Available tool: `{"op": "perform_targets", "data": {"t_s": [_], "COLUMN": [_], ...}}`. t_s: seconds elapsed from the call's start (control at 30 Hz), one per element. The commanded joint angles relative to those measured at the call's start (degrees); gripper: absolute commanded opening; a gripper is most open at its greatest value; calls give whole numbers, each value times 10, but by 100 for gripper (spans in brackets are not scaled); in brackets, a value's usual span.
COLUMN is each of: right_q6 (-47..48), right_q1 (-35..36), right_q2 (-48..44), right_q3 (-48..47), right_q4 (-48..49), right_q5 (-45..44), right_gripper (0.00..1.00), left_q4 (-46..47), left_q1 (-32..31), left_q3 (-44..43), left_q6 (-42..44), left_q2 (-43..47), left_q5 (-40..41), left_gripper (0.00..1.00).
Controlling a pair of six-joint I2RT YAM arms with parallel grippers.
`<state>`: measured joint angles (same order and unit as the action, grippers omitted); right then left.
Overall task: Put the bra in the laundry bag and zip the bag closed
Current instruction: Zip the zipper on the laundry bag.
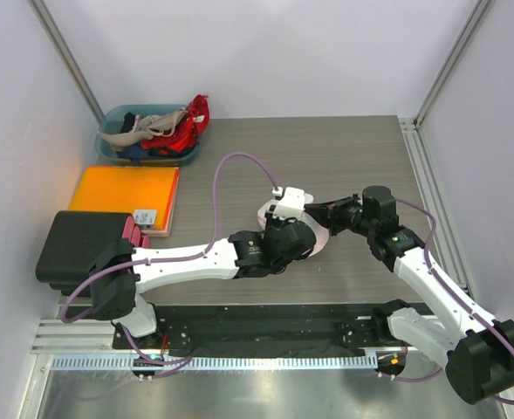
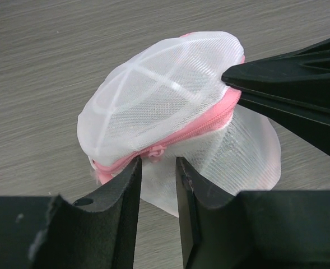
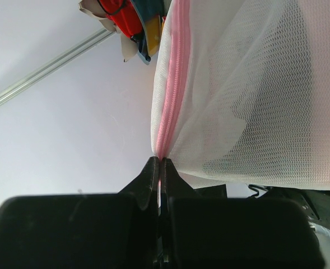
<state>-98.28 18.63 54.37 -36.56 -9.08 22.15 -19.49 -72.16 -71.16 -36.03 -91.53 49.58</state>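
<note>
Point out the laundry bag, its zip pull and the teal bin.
laundry bag [image 2: 153, 106], left wrist view, on its mesh dome.
zip pull [image 2: 156, 150], left wrist view, on the pink slider.
teal bin [image 1: 121, 110], top view, on its far rim.

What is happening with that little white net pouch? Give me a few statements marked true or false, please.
1. The right gripper pinches the laundry bag by its pink trim. True.
2. The left gripper is clamped shut. False: its fingers stand apart, just below the zip pull.
3. The laundry bag lies in the bin. False: it is between the two grippers; the teal bin holds clothes at the table's far left corner.
4. An orange board lies near the teal bin. True.
</note>
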Motion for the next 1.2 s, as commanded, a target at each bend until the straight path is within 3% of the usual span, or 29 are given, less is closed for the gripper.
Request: {"op": "perform_targets", "data": {"t_s": [0.0,0.4,0.6,0.73,1.17], "right_q6": [-15,-10,-7,-5,9], "right_q1": [-1,1,6,6,6], "right_q2": [-13,-14,-11,-12,-10], "right_q3": [-31,-32,-33,-34,-33], "right_q4": [30,32,35,35,61], "right_q5": [12,18,18,18,47], "right_gripper": [1,1,1,1,1], "left_q4": [2,17,39,38,-7], "left_q1": [4,6,6,7,68], "left_q3": [-32,-41,-39,-41,64], "left_q6": [-11,-2,17,32,1], "left_q2": [-12,-33,-33,-33,49], "left_q5": [52,98,109,125,101], "left_gripper": [31,22,13,0,0]}}
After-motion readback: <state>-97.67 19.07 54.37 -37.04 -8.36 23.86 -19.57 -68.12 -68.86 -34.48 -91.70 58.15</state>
